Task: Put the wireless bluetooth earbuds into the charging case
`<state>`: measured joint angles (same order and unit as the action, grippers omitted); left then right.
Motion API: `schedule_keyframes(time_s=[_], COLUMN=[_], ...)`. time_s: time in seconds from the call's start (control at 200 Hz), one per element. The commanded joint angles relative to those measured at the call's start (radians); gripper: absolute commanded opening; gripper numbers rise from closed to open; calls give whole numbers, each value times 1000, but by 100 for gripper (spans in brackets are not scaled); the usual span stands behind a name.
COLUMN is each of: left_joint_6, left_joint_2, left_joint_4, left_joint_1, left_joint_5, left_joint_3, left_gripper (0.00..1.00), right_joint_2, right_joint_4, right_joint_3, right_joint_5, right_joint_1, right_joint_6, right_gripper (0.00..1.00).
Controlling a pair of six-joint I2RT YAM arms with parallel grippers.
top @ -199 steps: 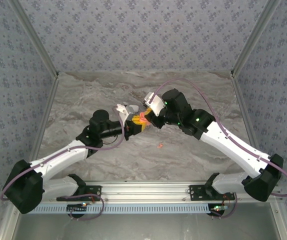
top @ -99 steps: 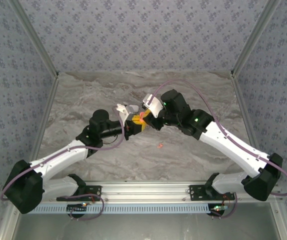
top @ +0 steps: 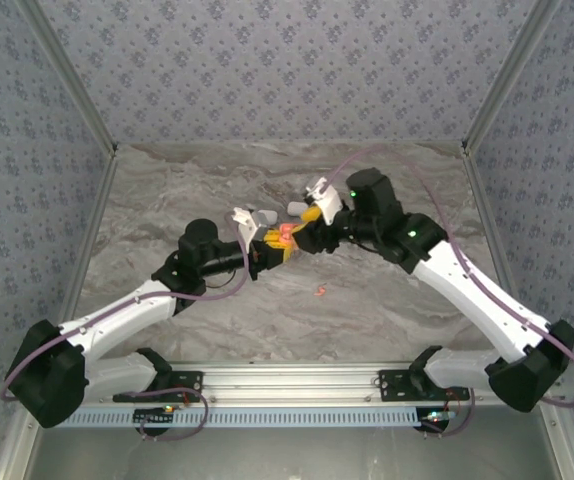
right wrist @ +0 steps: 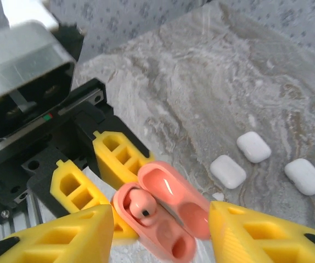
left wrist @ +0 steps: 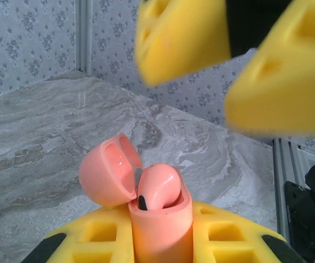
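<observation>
Earbud (top: 319, 292), orange, loose on table (top: 167, 200) below frame centre; left pincer (top: 270, 250) clamps orange case (top: 284, 236) up-left of it
Left wrist: lid (left wrist: 109, 170) open at left, second earbud (left wrist: 158, 187) seated in case, lower centre
Right wrist: right pincer (right wrist: 160, 222) spread, empty, flanking case
Risk: loose earbud tiny, pinch may flick it away

Three white cases (right wrist: 254, 147), one orange case (right wrist: 168, 219)

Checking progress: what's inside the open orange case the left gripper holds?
One orange earbud sits in one well of the case; its stem is hidden inside. The second well looks empty.
</observation>
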<state>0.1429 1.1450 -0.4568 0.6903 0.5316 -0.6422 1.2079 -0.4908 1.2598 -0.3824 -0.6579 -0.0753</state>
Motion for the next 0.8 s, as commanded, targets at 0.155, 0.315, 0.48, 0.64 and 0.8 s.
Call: schedule_keyframes(time_s=[0.155, 0.315, 0.48, 0.64, 0.8], left_joint_6=[-35, -61, -68, -66, -63], left_joint_2=[-87, -138, -163, -156, -151], left_joint_4=[-50, -3, 7, 10, 7], left_joint_1=[8, 7, 6, 8, 8], left_joint_5=[-212, -304, -324, -316, -315], left_joint_3=[40, 65, 81, 76, 75], left_gripper=[0, 0, 0, 0, 0], right_joint_2=[-57, 1, 106, 216, 263], right_joint_4=[-72, -82, -12, 3, 4], right_joint_3=[-105, -228, -350, -374, -395], right_joint_5=[58, 110, 119, 128, 146], right_joint_1=[151, 169, 141, 118, 83], right_joint_6=[159, 216, 220, 300, 431], right_gripper=[51, 49, 48, 46, 48])
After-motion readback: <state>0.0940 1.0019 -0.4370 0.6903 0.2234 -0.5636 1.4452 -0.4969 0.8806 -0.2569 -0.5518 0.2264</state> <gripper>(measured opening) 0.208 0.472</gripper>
